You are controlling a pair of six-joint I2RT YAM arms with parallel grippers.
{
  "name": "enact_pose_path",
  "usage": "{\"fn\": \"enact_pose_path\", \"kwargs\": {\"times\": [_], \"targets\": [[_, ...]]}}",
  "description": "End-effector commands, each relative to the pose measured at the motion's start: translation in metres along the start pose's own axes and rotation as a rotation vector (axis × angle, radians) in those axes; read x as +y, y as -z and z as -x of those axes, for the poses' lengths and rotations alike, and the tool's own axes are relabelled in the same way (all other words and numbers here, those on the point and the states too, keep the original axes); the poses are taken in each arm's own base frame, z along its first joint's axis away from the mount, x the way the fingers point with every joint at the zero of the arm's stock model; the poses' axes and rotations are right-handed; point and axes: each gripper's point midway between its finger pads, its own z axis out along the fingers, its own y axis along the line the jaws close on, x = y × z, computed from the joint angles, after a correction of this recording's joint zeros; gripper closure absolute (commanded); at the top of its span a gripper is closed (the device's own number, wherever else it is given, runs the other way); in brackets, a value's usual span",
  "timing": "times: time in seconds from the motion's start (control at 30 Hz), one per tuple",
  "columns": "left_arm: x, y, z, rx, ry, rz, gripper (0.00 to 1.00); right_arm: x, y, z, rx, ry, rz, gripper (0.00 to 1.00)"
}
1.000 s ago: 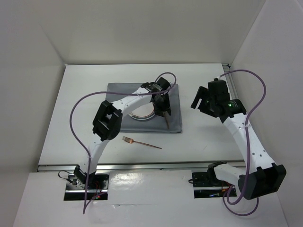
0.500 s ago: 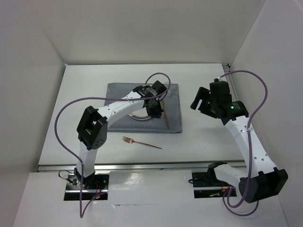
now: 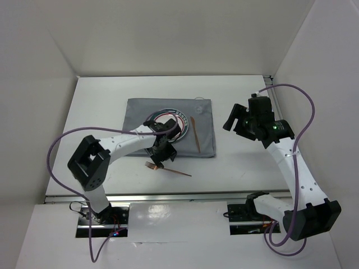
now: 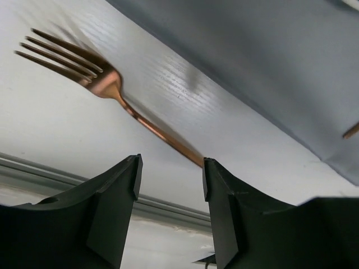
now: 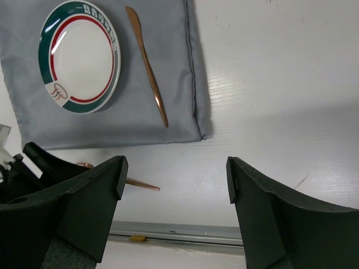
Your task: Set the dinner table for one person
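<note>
We look down from above and behind the arm bases, taking in the whole desk point(image 3: 101, 112) and both arms. Our left wrist view sits low and very close to the desk. It faces past the left end effector point(image 4: 171, 163) at the fork point(image 4: 106, 84) and the near edge of the grey mat point(image 4: 269, 67). Our right wrist view hangs higher and farther off, facing down past the right end effector point(image 5: 175, 165) onto the plate point(image 5: 78, 56), the knife point(image 5: 147, 64) and the mat. All three views share the fork and the mat's near edge.
</note>
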Motion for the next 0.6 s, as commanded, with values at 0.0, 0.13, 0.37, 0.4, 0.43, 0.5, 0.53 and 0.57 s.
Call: {"fn": "enact_pose_path", "kwargs": {"times": [0.0, 0.13, 0.37, 0.4, 0.43, 0.5, 0.53, 0.57], "targets": [[-0.009, -0.015, -0.012, 0.058, 0.084, 0.026, 0.37, 0.006, 0.002, 0.008, -0.024, 0.021, 0.033, 0.17], [-0.010, -0.020, -0.018, 0.071, 0.106, 0.041, 0.37, 0.001, 0.008, 0.008, -0.036, 0.030, 0.017, 0.17], [-0.003, -0.022, -0.016, 0.049, 0.165, 0.030, 0.25, -0.002, 0.008, 0.007, -0.032, 0.039, 0.002, 0.17], [0.000, -0.024, -0.016, 0.050, 0.164, 0.039, 0.25, -0.001, 0.008, 0.006, -0.028, 0.039, 0.010, 0.17], [0.003, -0.030, -0.019, 0.062, 0.163, 0.061, 0.25, 0.000, 0.008, 0.008, -0.035, 0.039, 0.014, 0.17], [0.003, -0.033, -0.021, 0.073, 0.162, 0.079, 0.27, 0.000, 0.008, 0.008, -0.036, 0.039, 0.014, 0.17], [0.003, -0.033, -0.021, 0.073, 0.162, 0.080, 0.28, -0.001, 0.006, 0.005, -0.028, 0.039, 0.010, 0.17], [0.005, -0.038, -0.022, 0.074, 0.161, 0.096, 0.28, -0.001, 0.006, 0.005, -0.028, 0.039, 0.010, 0.17]]}}
